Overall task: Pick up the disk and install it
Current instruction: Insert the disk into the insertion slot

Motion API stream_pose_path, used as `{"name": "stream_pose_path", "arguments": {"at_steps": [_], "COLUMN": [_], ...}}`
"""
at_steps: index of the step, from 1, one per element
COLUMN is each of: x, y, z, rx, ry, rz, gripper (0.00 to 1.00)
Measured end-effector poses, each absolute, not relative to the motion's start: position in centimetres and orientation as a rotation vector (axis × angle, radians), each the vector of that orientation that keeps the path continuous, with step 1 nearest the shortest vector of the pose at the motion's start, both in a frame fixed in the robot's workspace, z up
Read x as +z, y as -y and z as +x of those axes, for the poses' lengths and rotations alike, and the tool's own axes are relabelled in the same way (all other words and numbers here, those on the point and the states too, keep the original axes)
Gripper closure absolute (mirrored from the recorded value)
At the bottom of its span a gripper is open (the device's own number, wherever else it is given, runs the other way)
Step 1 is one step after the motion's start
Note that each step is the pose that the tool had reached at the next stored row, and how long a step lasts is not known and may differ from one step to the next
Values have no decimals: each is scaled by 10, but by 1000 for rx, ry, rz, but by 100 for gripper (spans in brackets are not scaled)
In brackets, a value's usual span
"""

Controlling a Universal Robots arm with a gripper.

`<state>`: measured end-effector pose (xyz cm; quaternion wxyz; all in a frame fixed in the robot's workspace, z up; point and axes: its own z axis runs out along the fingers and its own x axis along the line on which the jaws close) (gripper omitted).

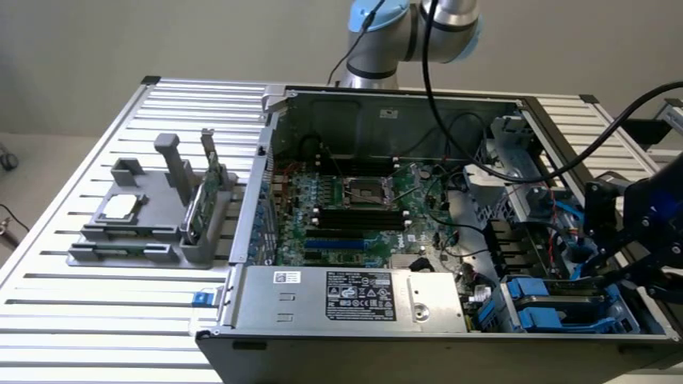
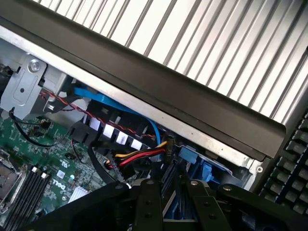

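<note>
gripper (image 1: 610, 254) cropped at the exterior view's right edge, lower end lost among cables. arm (image 1: 411, 36) cut off at top. blue bay (image 1: 555, 308), near right: can't tell if the disk is in it. psu label (image 1: 361, 290) unreadable.

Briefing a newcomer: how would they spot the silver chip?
At the exterior view's left, beside the open computer case, a grey plastic holder sits on the slatted table. The small square silver chip lies flat on it, unlike the thin green card standing upright beside it.
</note>
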<state>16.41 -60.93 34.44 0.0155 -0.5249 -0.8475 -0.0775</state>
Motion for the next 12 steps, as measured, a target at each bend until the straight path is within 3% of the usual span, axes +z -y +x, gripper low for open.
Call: {"name": "stream_pose_path", "arguments": {"at_steps": [12], "x": [341], "y": [610], "z": [165], "rx": [-247], "ry": [2595], "rz": [-1686], "gripper": [74]}}
